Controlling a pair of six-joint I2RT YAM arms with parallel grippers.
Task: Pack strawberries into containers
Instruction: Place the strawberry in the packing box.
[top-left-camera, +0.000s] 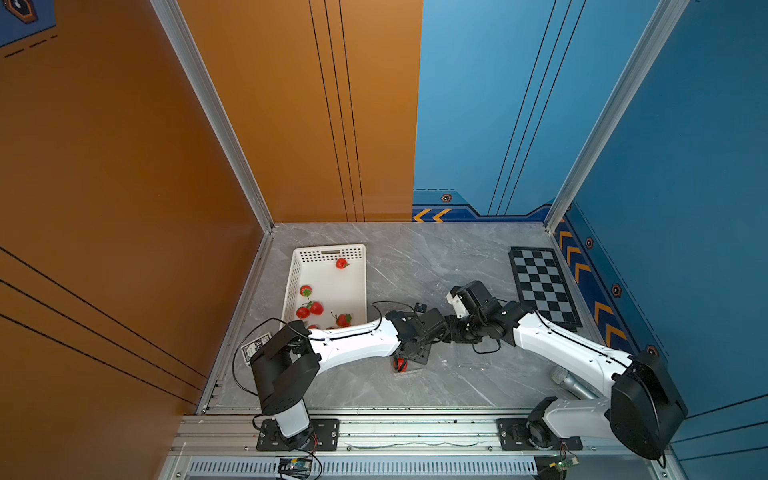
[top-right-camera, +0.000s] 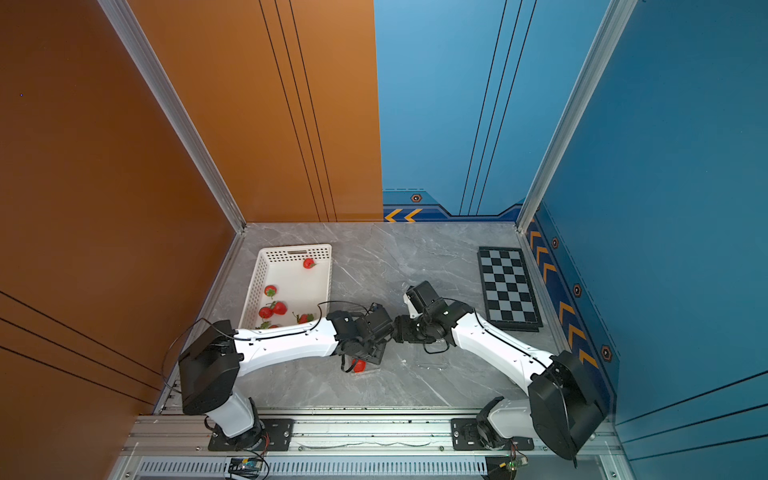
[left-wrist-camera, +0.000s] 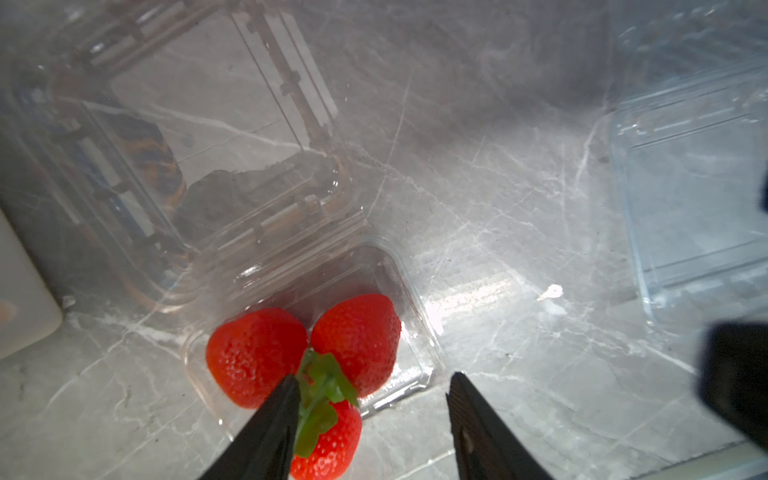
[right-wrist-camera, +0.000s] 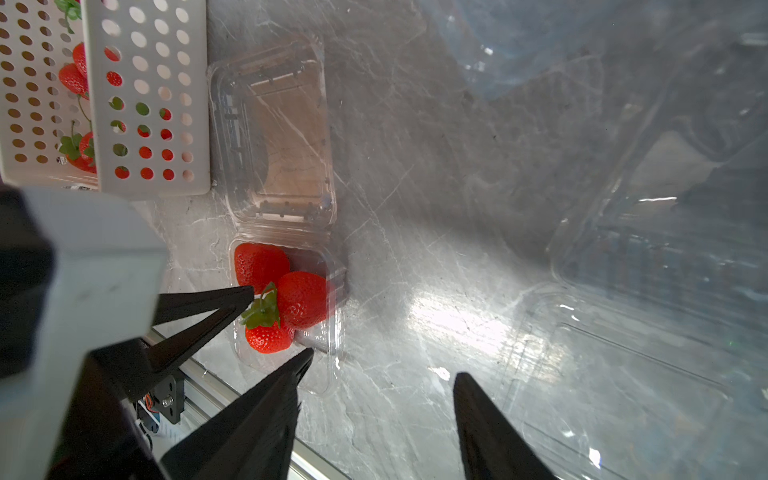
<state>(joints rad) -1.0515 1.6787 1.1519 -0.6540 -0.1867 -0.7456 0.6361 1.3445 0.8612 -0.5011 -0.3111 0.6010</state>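
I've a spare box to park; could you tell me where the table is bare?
Bare: between the white basket and the chessboard; also along the front rail. Crowded mid-table: left gripper, right gripper, strawberry container, empty container.

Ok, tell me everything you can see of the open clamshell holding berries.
The clamshell is clear, thin, glossy plastic, small and square with rounded corners. It lies open on the marble table, its hinged lid folded back beside the white basket. Three strawberries sit in its tray. The open left hand hangs over it, one fingertip by a berry's leaves.

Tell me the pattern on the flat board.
Black-and-grey checks on the board, clearest in a top view.
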